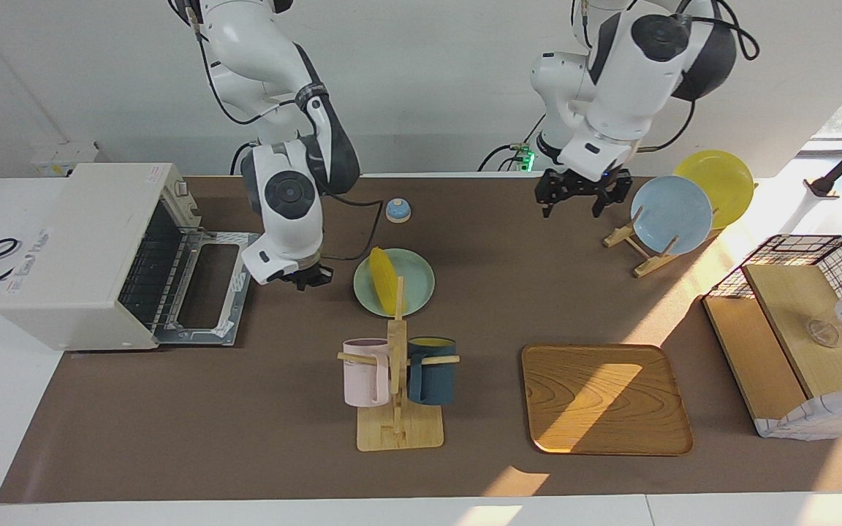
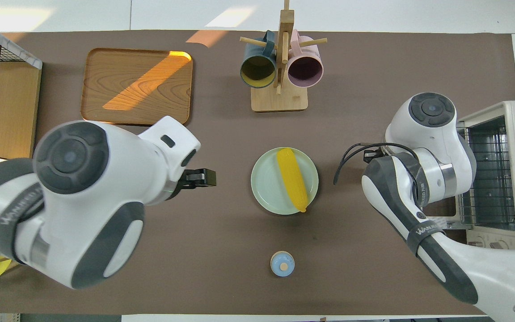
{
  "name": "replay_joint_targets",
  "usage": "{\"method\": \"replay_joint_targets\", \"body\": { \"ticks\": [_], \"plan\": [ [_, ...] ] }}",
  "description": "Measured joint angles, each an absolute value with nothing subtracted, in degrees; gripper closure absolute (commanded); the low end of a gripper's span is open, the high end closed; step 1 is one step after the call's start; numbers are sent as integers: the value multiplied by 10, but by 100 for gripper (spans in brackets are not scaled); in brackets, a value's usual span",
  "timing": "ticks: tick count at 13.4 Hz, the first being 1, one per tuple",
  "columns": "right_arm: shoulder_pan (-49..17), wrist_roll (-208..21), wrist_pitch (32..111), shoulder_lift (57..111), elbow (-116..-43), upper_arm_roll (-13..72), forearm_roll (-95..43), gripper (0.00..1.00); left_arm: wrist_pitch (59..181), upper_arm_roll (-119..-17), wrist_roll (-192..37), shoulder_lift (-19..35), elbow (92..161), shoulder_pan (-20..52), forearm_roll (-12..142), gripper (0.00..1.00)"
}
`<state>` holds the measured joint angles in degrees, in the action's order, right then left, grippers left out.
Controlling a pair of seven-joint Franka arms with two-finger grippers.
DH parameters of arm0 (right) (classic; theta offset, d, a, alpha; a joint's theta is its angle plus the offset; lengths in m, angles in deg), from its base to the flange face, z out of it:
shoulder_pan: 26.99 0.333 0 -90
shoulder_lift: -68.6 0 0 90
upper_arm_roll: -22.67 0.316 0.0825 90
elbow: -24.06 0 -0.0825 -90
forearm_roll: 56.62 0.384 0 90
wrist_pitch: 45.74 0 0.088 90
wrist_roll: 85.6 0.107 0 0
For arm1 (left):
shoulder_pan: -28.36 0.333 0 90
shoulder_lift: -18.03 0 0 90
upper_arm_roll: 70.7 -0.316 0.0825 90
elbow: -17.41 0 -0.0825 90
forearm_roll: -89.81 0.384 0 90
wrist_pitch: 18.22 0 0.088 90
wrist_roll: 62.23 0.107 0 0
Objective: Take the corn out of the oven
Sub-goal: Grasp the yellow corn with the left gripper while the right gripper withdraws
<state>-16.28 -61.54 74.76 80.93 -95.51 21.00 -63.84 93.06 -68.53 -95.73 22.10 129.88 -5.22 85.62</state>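
The yellow corn (image 1: 384, 272) lies on a pale green plate (image 1: 417, 288) in the middle of the table, outside the oven; it also shows in the overhead view (image 2: 291, 179). The off-white oven (image 1: 92, 248) stands at the right arm's end of the table with its door (image 1: 205, 292) folded down and its wire rack bare. My right gripper (image 1: 306, 278) hangs low between the oven door and the plate, holding nothing; the overhead view hides it under the arm. My left gripper (image 1: 580, 197) is open and empty, raised above the table beside the plate rack, and is moving.
A blue bell (image 1: 397, 210) sits nearer the robots than the plate. A mug rack (image 1: 399, 387) with two mugs and a wooden tray (image 1: 604, 398) lie farther out. A plate rack (image 1: 673, 214) and a wire basket (image 1: 794, 336) stand at the left arm's end.
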Motion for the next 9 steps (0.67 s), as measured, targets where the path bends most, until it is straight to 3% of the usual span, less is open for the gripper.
{"method": "replay_joint_targets", "body": {
  "ticks": [2, 5, 9],
  "plan": [
    [-163, -615, 761, 799, -977, 211, -643, 100, 1016, -685, -1047, 190, 1320, -116, 855, 0],
    [-181, -637, 761, 793, -983, 211, -670, 100, 1115, -685, -1127, 102, 1306, -182, 855, 0],
    [-199, -657, 762, 791, -990, 211, -671, 100, 1121, -689, -1132, -37, 1179, -201, 856, 0]
  ]
}}
